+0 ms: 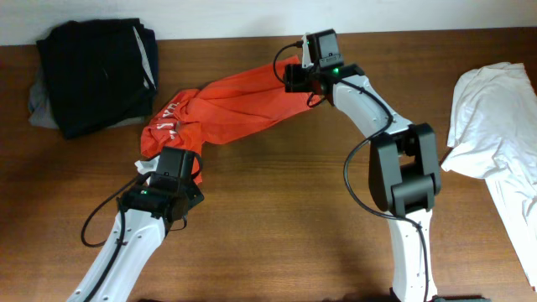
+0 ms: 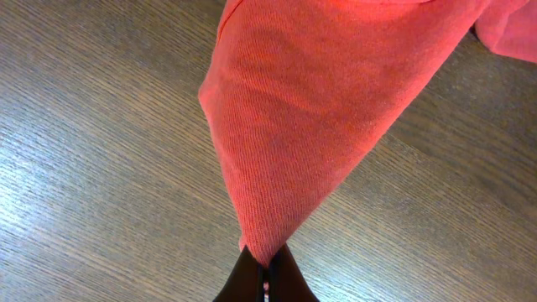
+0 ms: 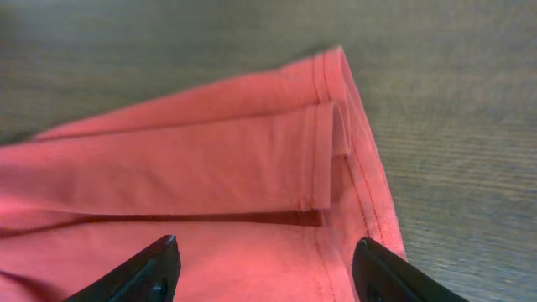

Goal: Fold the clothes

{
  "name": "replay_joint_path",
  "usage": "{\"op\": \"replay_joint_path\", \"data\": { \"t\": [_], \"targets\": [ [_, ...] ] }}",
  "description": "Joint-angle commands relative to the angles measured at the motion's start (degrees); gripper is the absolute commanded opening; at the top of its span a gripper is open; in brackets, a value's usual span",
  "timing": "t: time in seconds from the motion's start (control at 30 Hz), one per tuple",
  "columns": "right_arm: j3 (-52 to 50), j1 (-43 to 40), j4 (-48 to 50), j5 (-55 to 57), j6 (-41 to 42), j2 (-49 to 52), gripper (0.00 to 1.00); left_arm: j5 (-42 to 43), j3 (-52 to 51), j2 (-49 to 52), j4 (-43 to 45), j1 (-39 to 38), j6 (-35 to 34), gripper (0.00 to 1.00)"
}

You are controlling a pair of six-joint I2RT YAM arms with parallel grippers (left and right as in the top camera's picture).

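The red-orange T-shirt with white lettering lies stretched in a bunched band across the middle of the wooden table. My left gripper is at its lower left end, shut on a pinched corner of the shirt, with fabric rising from the fingertips. My right gripper is at the shirt's upper right end. It is open, its fingers spread over the hemmed edge of the shirt, which lies flat on the table.
A black-and-grey folded garment pile sits at the back left, close to the shirt's lettered end. A white garment lies at the right edge. The table's far edge runs along the back.
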Motion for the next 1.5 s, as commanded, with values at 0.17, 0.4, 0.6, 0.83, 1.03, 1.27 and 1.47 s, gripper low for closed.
{"op": "replay_joint_path", "data": {
  "t": [0.17, 0.4, 0.6, 0.83, 1.03, 1.27, 1.47],
  "targets": [
    [0.61, 0.02, 0.35, 6.97, 0.22, 3.50, 0.58, -0.66, -0.15, -0.72, 0.09, 0.04, 0.31, 0.01],
    [0.59, 0.74, 1.36, 6.99, 0.22, 3.93, 0.34, -0.87, -0.15, -0.72, 0.09, 0.04, 0.31, 0.01],
    [0.59, 0.74, 1.29, 6.99, 0.24, 3.96, 0.50, -0.87, -0.15, -0.72, 0.28, 0.04, 0.28, 0.04],
    [0.59, 1.07, 0.46, 6.97, 0.24, 4.57, 0.50, -0.83, -0.15, -0.72, 0.35, 0.04, 0.28, 0.08],
    [0.61, 1.38, 1.66, 7.02, 0.22, 5.29, 0.40, -0.85, -0.15, -0.72, 0.52, 0.04, 0.28, 0.08],
    [1.18, 1.09, 0.42, 10.91, 0.22, 4.90, 0.04, -0.83, -0.15, -0.72, 0.44, 0.04, 0.31, 0.15],
    [13.53, -1.97, -17.46, 10.91, 1.99, -0.66, 0.04, 0.44, -0.15, -0.72, -0.57, 0.04, 0.31, 0.20]
  ]
}}
